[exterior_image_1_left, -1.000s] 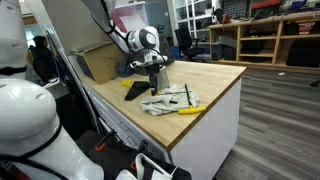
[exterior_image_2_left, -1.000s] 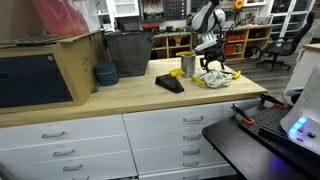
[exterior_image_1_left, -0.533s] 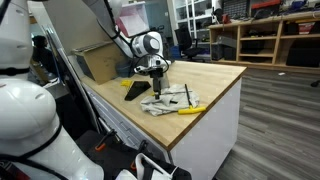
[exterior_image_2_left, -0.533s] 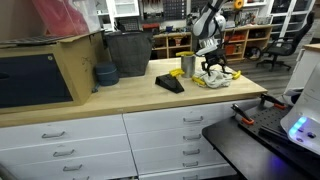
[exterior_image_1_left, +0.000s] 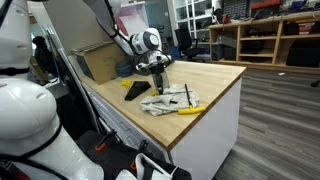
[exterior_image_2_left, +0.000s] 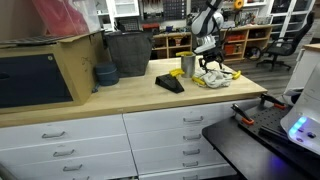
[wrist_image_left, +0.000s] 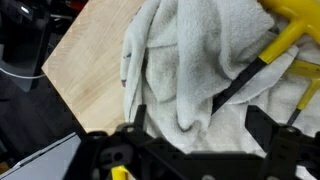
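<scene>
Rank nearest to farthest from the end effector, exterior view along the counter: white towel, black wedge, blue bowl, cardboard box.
1. white towel, directly under the end effector
2. black wedge, mid-counter
3. blue bowl, further along
4. cardboard box, far end

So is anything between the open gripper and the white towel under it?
Only a tool. The gripper hangs open over the towel. A yellow-handled tool lies on the towel, its dark shaft reaching toward the jaws.

Off-white cloth (wrist_image_left: 190, 60) (tool (wrist_image_left: 284, 35) yellow and black)
</scene>
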